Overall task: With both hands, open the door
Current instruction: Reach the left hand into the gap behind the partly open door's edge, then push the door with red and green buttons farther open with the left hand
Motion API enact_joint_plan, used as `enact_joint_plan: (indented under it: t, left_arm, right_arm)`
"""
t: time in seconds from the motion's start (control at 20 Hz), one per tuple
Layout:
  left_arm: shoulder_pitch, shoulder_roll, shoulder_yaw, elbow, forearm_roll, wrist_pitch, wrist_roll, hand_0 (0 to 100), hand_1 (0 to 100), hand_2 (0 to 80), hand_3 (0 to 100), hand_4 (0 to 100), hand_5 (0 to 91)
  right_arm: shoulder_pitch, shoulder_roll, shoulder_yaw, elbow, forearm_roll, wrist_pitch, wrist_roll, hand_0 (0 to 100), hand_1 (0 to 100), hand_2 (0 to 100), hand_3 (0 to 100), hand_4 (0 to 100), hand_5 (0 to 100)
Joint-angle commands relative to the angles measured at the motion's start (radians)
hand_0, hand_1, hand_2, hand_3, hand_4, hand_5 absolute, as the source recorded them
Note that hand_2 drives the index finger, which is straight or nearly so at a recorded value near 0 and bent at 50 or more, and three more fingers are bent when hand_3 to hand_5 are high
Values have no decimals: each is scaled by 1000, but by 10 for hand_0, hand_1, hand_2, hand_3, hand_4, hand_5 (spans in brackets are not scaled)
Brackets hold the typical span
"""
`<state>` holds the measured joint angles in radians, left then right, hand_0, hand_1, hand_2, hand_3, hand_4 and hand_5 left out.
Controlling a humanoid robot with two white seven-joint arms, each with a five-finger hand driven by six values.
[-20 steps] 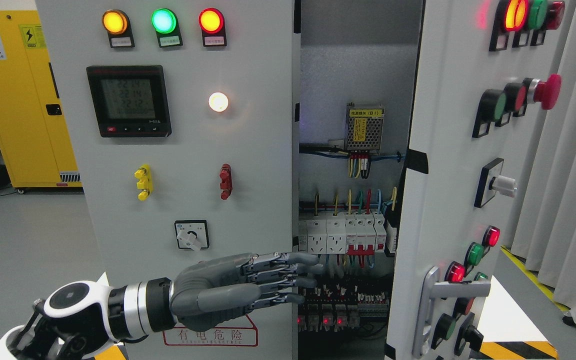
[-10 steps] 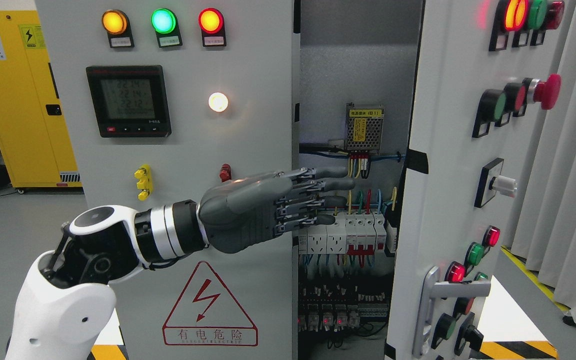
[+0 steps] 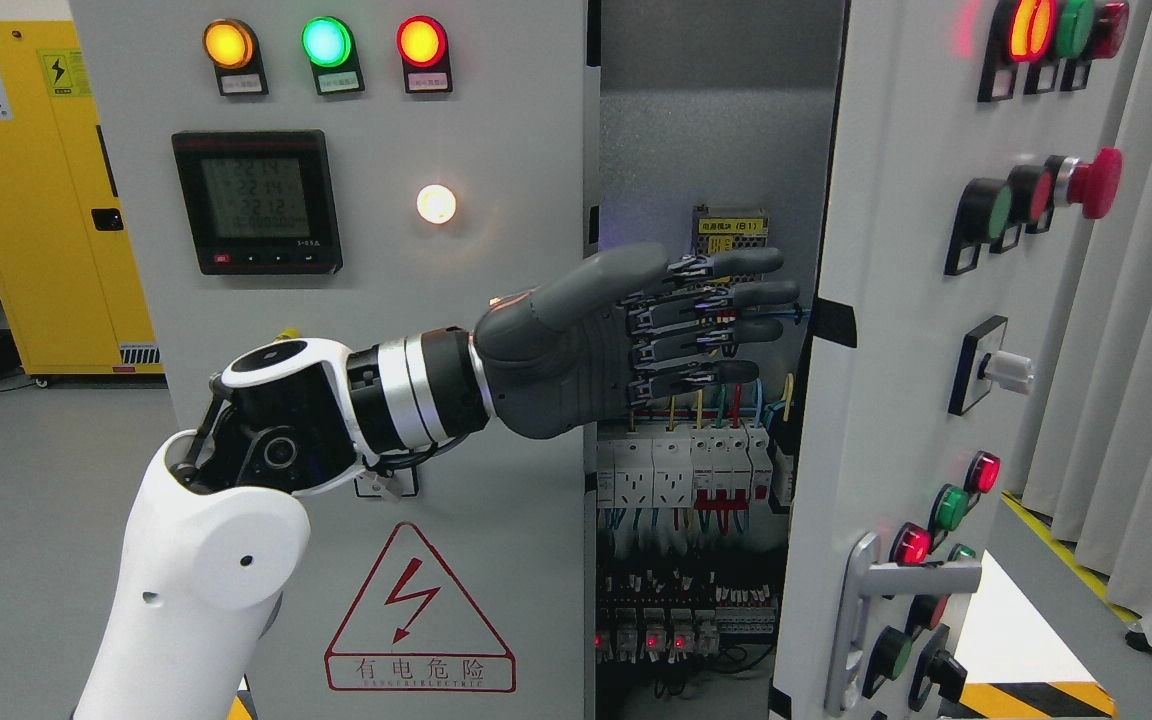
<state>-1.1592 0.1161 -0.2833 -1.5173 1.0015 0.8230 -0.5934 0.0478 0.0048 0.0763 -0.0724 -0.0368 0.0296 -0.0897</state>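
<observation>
Although the right-hand door (image 3: 936, 330) already stands ajar, swung out toward us so that its button-studded face is turned aside, we judge the task only partly done. Between that door and the left-hand door (image 3: 356, 330), which looks shut and flush with the cabinet, we see a tall gap showing the interior: a small power supply (image 3: 731, 222) up high, a row of breakers (image 3: 686, 470) lower down, and wiring below them.

Our left hand (image 3: 636, 335) reaches across from the lower left and sits in front of this gap. Its fingers (image 3: 736, 296) are stretched out nearly straight and close together, pointing toward the inner edge of the right-hand door, with the thumb raised above them. It has hold of nothing. We cannot tell whether the fingertips touch the door's edge or stop just short of it; they look very near.

Our right hand is out of view, and the silver handle (image 3: 896, 590) low on the right-hand door is untouched.

What is left, as we judge it, is to bring the fingers against the door's inner edge and push it wider. The live wiring just behind the hand is the main hazard.
</observation>
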Motion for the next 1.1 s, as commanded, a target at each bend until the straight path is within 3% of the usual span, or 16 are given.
enact_joint_plan:
  t: [0.0,0.35,1.05]
  left_arm:
    - [-22,-76,-74,65,40,2,0,120,556,0,0,0,0]
    - [-17,-84,-140,66,35,1,0,120,556,0,0,0,0]
    - [-22,-151,-142,80,32,-1,0,120,556,0,0,0,0]
  right_arm:
    - [3,24,0,0,0,0,-1,0,500,40,0,0,0]
    - [3,23,0,0,0,0,-1,0,500,40,0,0,0]
    - [3,23,0,0,0,1,-1,0,500,40,0,0,0]
